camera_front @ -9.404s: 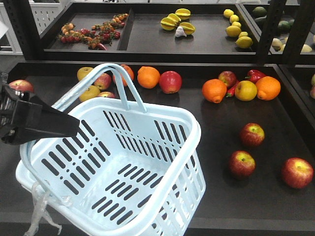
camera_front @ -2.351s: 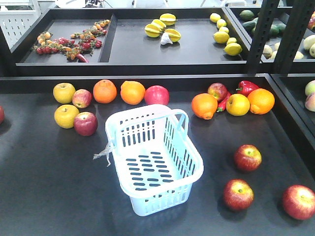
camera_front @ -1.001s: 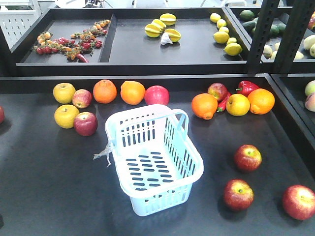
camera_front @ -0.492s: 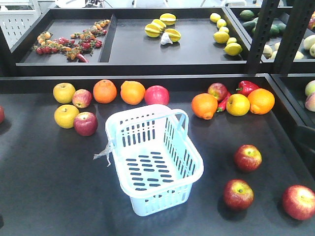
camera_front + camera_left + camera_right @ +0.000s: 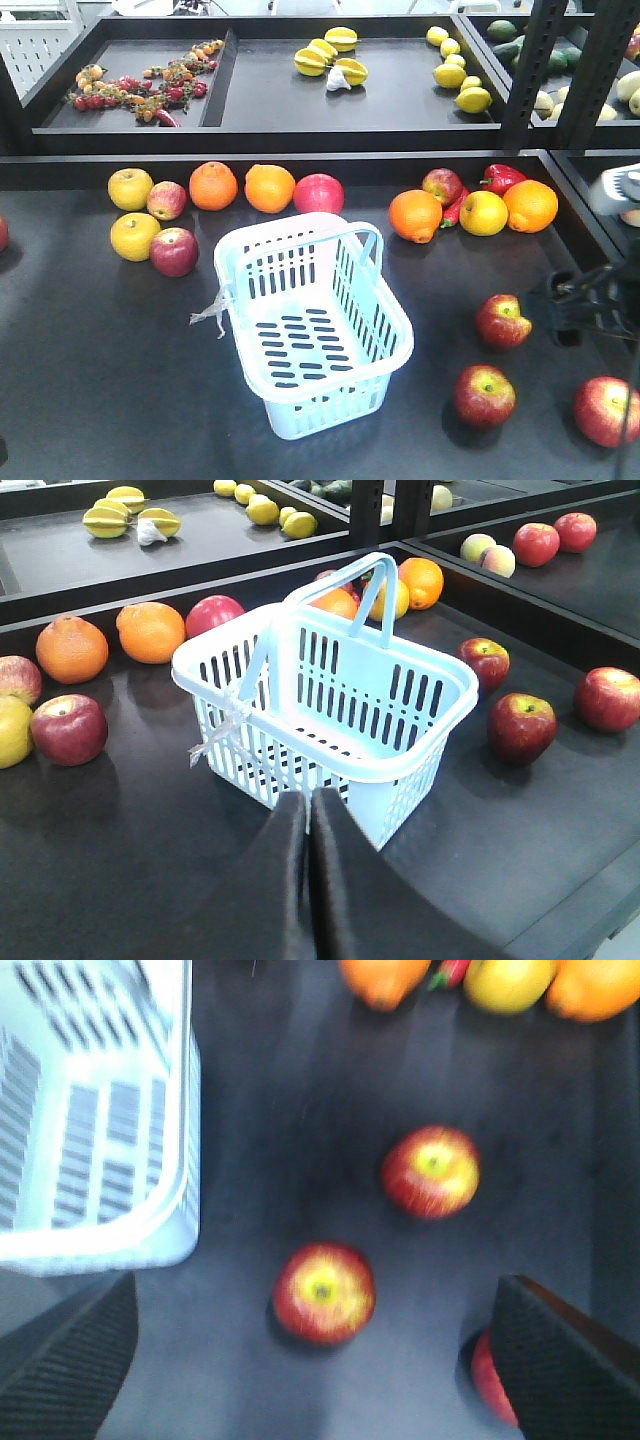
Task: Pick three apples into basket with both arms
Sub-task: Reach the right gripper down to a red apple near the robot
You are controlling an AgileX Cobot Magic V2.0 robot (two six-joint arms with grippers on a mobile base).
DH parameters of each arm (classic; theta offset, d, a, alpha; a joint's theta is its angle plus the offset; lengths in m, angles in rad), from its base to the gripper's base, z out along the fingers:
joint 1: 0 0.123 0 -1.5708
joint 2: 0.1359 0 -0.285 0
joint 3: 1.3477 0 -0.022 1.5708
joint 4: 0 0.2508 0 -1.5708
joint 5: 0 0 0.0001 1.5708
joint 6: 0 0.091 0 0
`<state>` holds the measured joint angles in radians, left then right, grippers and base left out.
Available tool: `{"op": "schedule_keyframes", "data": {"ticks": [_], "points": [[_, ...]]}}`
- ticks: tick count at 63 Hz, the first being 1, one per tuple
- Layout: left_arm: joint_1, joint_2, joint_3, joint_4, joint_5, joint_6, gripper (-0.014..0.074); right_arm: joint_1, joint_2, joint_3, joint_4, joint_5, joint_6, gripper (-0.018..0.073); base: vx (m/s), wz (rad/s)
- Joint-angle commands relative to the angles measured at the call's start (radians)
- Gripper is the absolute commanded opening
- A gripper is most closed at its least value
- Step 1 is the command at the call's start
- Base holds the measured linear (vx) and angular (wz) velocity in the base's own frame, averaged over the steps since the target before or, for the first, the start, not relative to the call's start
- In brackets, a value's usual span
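The pale blue basket (image 5: 398, 345) stands empty on the black shelf, handle standing up. Three red apples lie to its right: one (image 5: 500, 322), one (image 5: 485, 395) nearer the front, one (image 5: 605, 410) at the far right. My right gripper (image 5: 315, 1295) hovers open and wide above them, the front apple (image 5: 323, 1292) between its fingers, the far-right apple (image 5: 487, 1380) half hidden by one finger. In the front view the right arm (image 5: 590, 300) reaches in beside the upper apple. My left gripper (image 5: 309, 800) is shut and empty, well to the left of the basket.
Oranges (image 5: 213, 185), yellow fruits (image 5: 130, 188) and other red apples (image 5: 174, 251) line the back of the shelf. A second fruit cluster with a red pepper (image 5: 505, 177) sits back right. Black shelf posts (image 5: 528, 70) rise at the right, and a raised back tray holds more produce.
My right arm has come into the front view from the right edge, over the apples. Much earlier the basket was lifted close to the camera; it now rests on the shelf.
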<state>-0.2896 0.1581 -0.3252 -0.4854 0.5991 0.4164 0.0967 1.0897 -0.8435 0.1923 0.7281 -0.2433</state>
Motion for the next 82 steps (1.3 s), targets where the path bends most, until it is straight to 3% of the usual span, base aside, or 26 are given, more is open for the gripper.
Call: {"op": "schedule_keyframes", "data": {"ticks": [1,8,15,24,48,61,82], "points": [[-0.001,0.014,-0.026,-0.03,-0.063,-0.01,-0.0008,-0.004,0.078,-0.086,0.009,0.041,-0.037,0.0651,0.0,0.0],[-0.001,0.014,-0.026,-0.03,-0.063,-0.01,-0.0008,0.002,0.196,-0.137,0.058,0.069,-0.066,0.0638,0.0,0.0],[-0.001,0.014,-0.026,-0.03,-0.063,-0.01,-0.0008,0.054,0.313,-0.173,0.038,0.073,-0.06,0.0634,0.0,0.0],[-0.001,0.014,-0.026,-0.03,-0.061,-0.01,-0.0008,0.091,0.443,-0.204,-0.028,0.077,0.065,0.0631,0.0,0.0],[-0.001,0.014,-0.026,-0.03,-0.056,-0.01,-0.0008,0.092,0.65,-0.209,-0.147,0.049,0.243,0.0623,0.0,0.0],[-0.001,0.014,-0.026,-0.03,-0.056,-0.01,-0.0008,0.092,0.734,-0.212,-0.157,-0.003,0.262,0.062,0.0,0.0],[-0.001,0.014,-0.026,-0.03,-0.043,-0.01,-0.0008,0.092,0.849,-0.31,-0.163,0.026,0.304,0.0613,0.0,0.0]]}}
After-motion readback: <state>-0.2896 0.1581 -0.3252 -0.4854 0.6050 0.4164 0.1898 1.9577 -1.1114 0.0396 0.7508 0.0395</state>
